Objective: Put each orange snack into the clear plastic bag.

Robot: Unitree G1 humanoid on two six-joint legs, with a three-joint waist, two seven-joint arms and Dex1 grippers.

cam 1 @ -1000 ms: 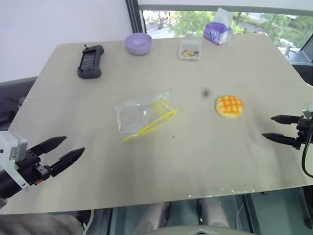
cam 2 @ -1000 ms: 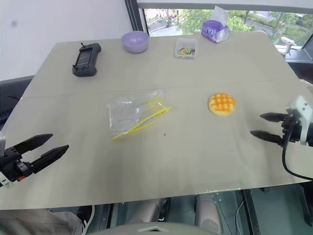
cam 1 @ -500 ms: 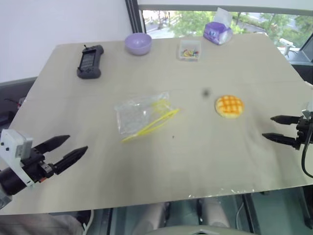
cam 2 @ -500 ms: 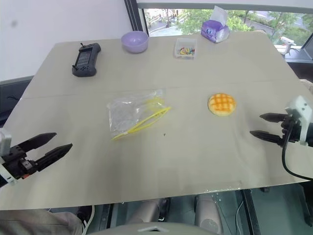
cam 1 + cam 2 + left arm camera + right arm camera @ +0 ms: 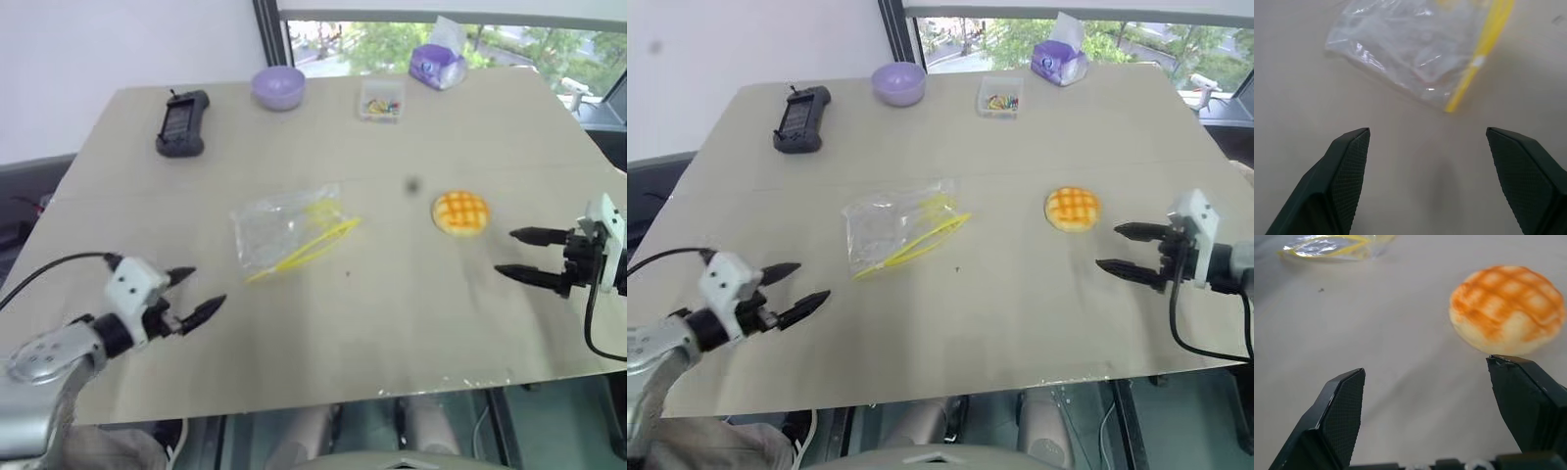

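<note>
On the counter both grippers, left and right, stood open and empty; the bag looked flat, so the snack might push it away.

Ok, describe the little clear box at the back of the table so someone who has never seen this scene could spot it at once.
Start at the table's far edge by the window. There, between the lavender bowl and the purple tissue pack, sits the small clear box. It is the only rigid see-through thing, with colourful bits inside, unlike the crinkly clear plastic bag lying mid-table.
</note>
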